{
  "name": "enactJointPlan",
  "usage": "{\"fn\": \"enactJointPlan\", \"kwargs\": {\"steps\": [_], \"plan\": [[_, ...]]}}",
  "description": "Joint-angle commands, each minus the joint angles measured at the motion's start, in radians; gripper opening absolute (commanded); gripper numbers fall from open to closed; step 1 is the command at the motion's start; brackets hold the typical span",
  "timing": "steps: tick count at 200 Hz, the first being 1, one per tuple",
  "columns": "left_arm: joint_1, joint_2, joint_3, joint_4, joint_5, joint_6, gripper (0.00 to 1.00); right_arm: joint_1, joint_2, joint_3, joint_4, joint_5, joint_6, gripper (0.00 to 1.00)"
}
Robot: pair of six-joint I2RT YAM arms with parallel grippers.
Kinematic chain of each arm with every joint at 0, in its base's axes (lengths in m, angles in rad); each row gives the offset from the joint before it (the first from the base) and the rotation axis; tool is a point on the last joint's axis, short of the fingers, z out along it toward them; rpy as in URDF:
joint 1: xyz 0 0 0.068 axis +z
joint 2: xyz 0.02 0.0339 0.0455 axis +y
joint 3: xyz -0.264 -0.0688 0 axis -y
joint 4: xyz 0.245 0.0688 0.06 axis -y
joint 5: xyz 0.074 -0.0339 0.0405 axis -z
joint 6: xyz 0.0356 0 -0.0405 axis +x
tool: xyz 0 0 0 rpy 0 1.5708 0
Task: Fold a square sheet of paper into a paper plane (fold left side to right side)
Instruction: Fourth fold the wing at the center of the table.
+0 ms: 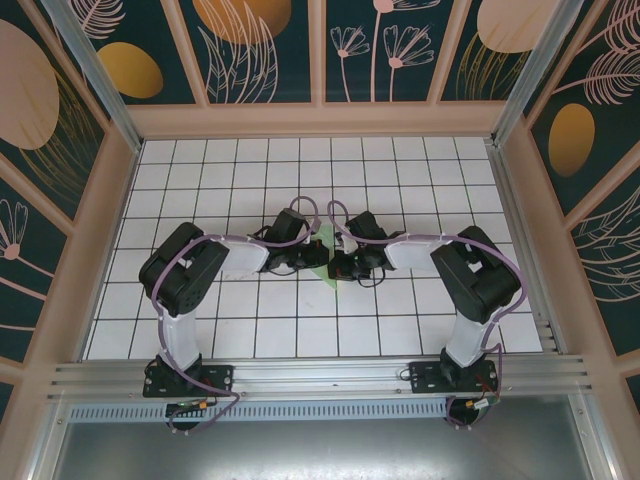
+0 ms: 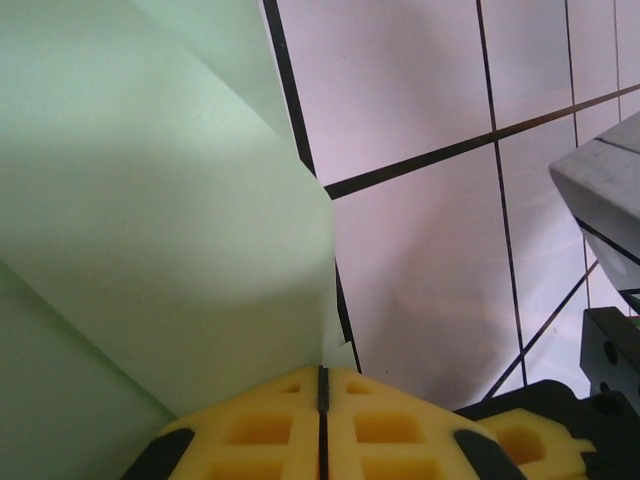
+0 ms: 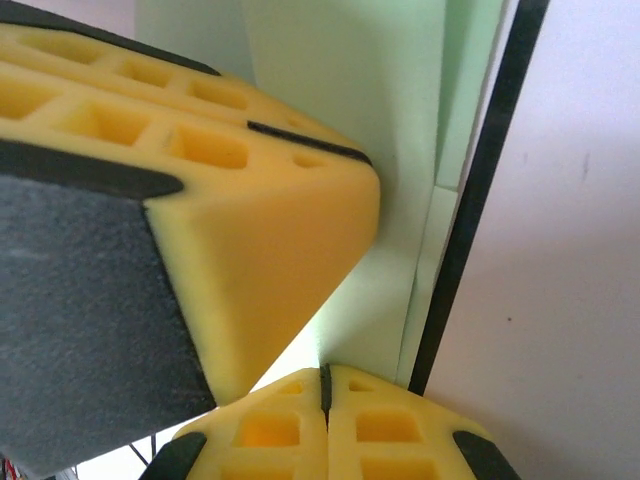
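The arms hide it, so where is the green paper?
Top view: the green paper lies mid-table on the white tiles, right between the left gripper and right gripper.

place: robot test cell | cues: aluminium frame (image 1: 320, 375), gridded floor (image 1: 300, 170), printed walls (image 1: 260, 50)

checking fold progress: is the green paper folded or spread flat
Folded: the green paper lies in overlapping layers with stepped edges in both wrist views, not as one flat sheet.

From above, the 2 arms' jaws hide most of the green paper (image 1: 326, 240).
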Motion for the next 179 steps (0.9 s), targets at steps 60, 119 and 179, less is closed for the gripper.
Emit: {"fn": "enactJointPlan", "kwargs": {"steps": [60,119,179], "plan": [[0.026,0.055,0.085,-0.076,-0.09,0.047,0.08,0.001,0.03,-0.053,-0.196,0.146,-0.039,0.0],[0.075,0.065,0.121,-0.086,-0.093,0.075,0.08,0.002,0.022,-0.065,-0.203,0.149,-0.042,0.0],[0.13,0.1,0.186,-0.109,-0.094,0.124,0.09,0.002,0.015,-0.07,-0.211,0.149,-0.043,0.0]]}}
